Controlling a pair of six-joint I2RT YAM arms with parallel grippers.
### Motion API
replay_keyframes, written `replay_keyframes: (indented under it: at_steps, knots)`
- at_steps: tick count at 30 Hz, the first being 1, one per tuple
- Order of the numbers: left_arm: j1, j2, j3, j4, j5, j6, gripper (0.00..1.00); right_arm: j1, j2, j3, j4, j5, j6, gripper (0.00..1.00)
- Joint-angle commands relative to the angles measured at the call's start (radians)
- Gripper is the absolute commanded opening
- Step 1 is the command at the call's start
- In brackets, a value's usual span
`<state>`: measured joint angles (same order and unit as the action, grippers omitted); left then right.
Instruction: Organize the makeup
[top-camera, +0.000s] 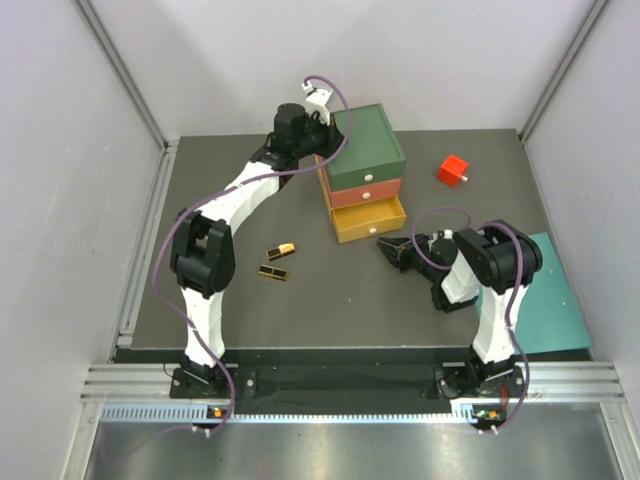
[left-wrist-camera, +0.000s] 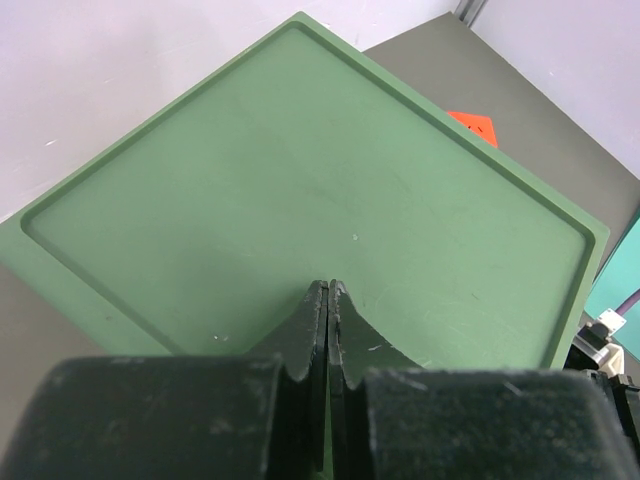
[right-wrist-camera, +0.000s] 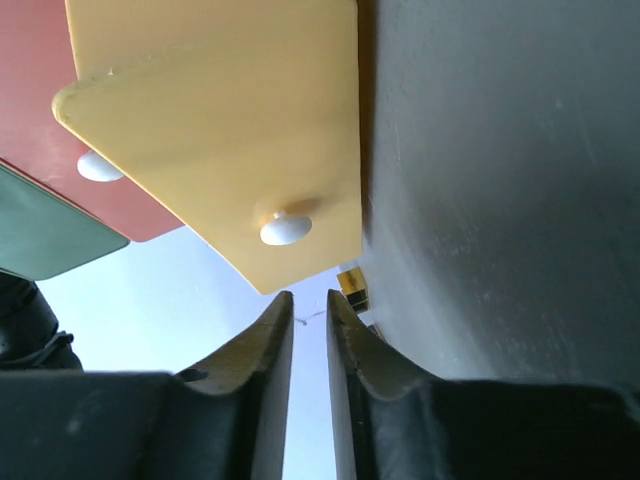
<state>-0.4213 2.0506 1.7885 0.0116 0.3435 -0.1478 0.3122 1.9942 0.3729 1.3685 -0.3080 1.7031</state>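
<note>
Scene: dark worktop (top-camera: 300, 210) with a green-red-yellow drawer box (top-camera: 365, 140) at the back. Its bottom yellow drawer (top-camera: 370, 218) stands part way out.
Makeup in view: two gold-black rectangular cases, the farther case (top-camera: 281, 251) and the nearer case (top-camera: 273, 272). They lie flat on the worktop just beside each other, left of the drawer box, between the two arms and well apart from both grippers.
Left gripper (left-wrist-camera: 328, 290): jaws pressed together, holding nothing, over the green top of the drawer box. Whether it touches the top cannot be told.
Right gripper (right-wrist-camera: 310, 300): low over the worktop, pointing at the yellow drawer's front just below its white knob (right-wrist-camera: 285, 228). Jaws a narrow slit apart, nothing between them.
Handling: the cases look light, rigid and glossy, so probably slippery. They lie low, so a pinch from above across the narrow width, at mid-length, seems best. A grip near one end may let a case twist or skid away.
Hidden: no other cosmetics show anywhere. The inside of the yellow drawer looks empty. The right wrist view catches only a gold corner of one case beyond the drawer front, and which case cannot be told.
Other things: red cube (top-camera: 452, 170) right of the drawer box; teal mat (top-camera: 550, 300) under the right arm.
</note>
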Motion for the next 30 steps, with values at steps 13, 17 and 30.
replay_keyframes:
  at_steps: [13,17,30]
  knots:
    - [0.021,0.083,-0.098,-0.354,-0.063,0.025,0.0,0.047,-0.405,0.636,-1.17,-0.088,-0.977,0.34]
    - [0.021,0.083,-0.098,-0.351,-0.061,0.025,0.0,0.047,-0.342,0.779,-1.36,-0.048,-1.115,0.15]
    - [0.021,0.082,-0.098,-0.346,-0.06,0.021,0.0,0.139,-0.322,0.885,-1.519,-0.048,-1.338,0.0]
